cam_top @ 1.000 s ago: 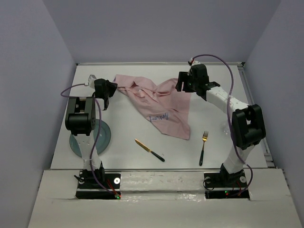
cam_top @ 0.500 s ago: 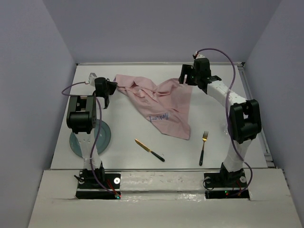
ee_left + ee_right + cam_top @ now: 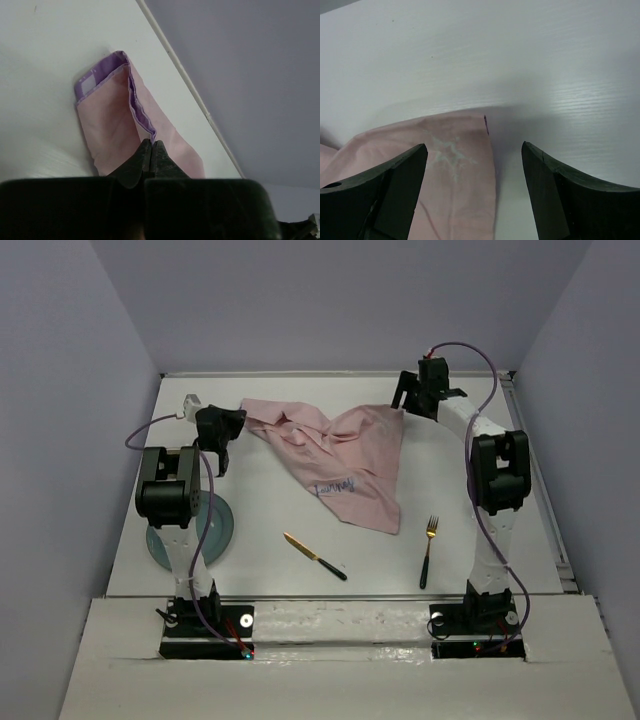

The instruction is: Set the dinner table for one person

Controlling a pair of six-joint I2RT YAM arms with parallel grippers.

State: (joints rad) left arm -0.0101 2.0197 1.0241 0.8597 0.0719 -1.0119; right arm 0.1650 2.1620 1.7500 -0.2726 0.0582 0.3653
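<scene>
The white dinner table [image 3: 270,500] fills the top view. A pink cloth placemat [image 3: 340,455] with blue writing lies crumpled across its far middle. My left gripper [image 3: 226,427] is shut on the placemat's purple-hemmed left edge [image 3: 142,117] and pinches it between the fingertips [image 3: 152,145]. My right gripper [image 3: 412,400] is open over the placemat's far right corner [image 3: 462,155], with one finger [image 3: 395,185] above the cloth and the other [image 3: 570,190] above bare table. A gold fork [image 3: 429,550], a gold knife [image 3: 314,556] with a black handle and a grey-green plate [image 3: 222,530] lie nearer the front.
The plate is partly hidden under my left arm at the front left. A clear glass [image 3: 474,508] seems to stand behind my right arm. The metal rim [image 3: 330,373] runs along the far edge, with grey walls close behind it.
My right gripper has moved farther back and to the right, to the placemat's far right corner. The left gripper stays in place, shut on the cloth.
</scene>
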